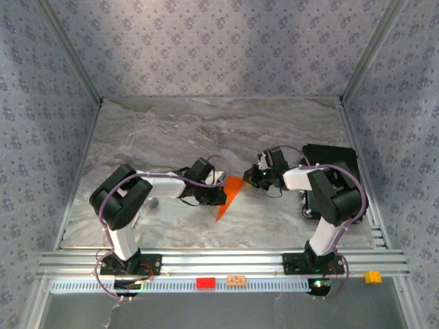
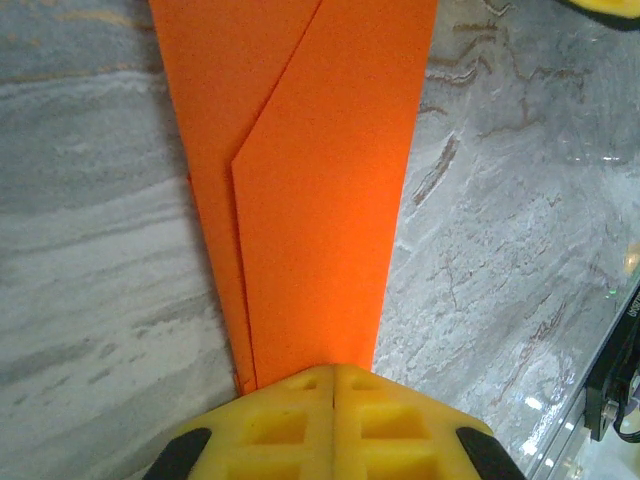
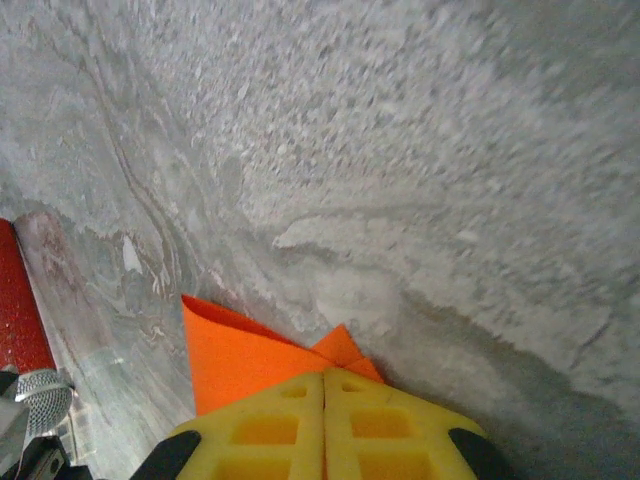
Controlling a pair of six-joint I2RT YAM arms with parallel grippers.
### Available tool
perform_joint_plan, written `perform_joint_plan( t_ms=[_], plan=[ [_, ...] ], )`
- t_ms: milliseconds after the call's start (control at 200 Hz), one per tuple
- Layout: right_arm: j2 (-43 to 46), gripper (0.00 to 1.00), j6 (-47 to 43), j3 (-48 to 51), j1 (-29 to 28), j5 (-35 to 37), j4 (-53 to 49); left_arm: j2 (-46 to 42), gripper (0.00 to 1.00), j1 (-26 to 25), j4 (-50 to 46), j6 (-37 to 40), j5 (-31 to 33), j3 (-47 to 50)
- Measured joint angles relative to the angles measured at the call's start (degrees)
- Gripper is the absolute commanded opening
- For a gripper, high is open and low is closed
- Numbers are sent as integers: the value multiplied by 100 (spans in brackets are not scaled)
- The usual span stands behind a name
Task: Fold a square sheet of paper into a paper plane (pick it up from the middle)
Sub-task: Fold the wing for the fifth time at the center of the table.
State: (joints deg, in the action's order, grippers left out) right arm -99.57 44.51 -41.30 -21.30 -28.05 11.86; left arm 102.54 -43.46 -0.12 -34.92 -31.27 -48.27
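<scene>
The orange sheet of paper [image 1: 230, 195] is folded into a slim, pointed paper plane shape and lies on the marble table between both arms. My left gripper [image 1: 217, 190] is shut on one end of it. In the left wrist view the folded layers [image 2: 320, 200] run straight out from the closed yellow fingertips [image 2: 333, 372], with a diagonal flap edge showing. My right gripper [image 1: 251, 177] is shut and presses on the opposite end. In the right wrist view a short orange piece with a folded corner [image 3: 240, 355] sticks out past the closed gripper [image 3: 323, 374].
A black box [image 1: 333, 161] stands at the back right behind the right arm. A red cylinder with a grey tip [image 3: 15, 300] lies at the left edge of the right wrist view. Small red [image 1: 205, 282], orange [image 1: 236, 279] and yellow [image 1: 372, 277] blocks sit on the front rail.
</scene>
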Motion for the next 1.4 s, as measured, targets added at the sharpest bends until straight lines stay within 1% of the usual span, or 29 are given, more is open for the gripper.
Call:
perform_joint_plan(
  t_ms=[230, 335, 470, 570, 705, 799, 954, 1094, 1229, 1399],
  plan=[
    [7, 10, -92, -334, 267, 463, -531, 2, 0, 0, 13, 0, -2, 4],
    [216, 11, -127, -348, 299, 575, -758, 0, 0, 0, 13, 0, -2, 4],
    [809, 12, -151, -345, 149, 625, -868, 0, 0, 0, 15, 0, 0, 9],
    [1060, 11, -151, -345, -142, 560, -769, 0, 0, 0, 15, 0, 0, 9],
    [905, 9, -109, -203, -570, 398, -522, 0, 0, 0, 20, 0, -2, 9],
    [629, 8, -37, -66, -737, 299, -409, 0, 0, 0, 17, 0, -2, 9],
    [225, 5, 68, 57, -767, 271, -328, -13, 0, 0, 7, 0, -2, 9],
    [205, 4, 92, 57, -776, 275, -295, -87, 0, -4, -140, -7, 22, 4],
    [205, 3, 94, 72, -787, 280, -264, -302, 3, -4, -520, -50, 70, -17],
    [205, 3, 109, 98, -789, 280, -216, -420, 4, -15, -610, -227, 50, -365]
  ],
)
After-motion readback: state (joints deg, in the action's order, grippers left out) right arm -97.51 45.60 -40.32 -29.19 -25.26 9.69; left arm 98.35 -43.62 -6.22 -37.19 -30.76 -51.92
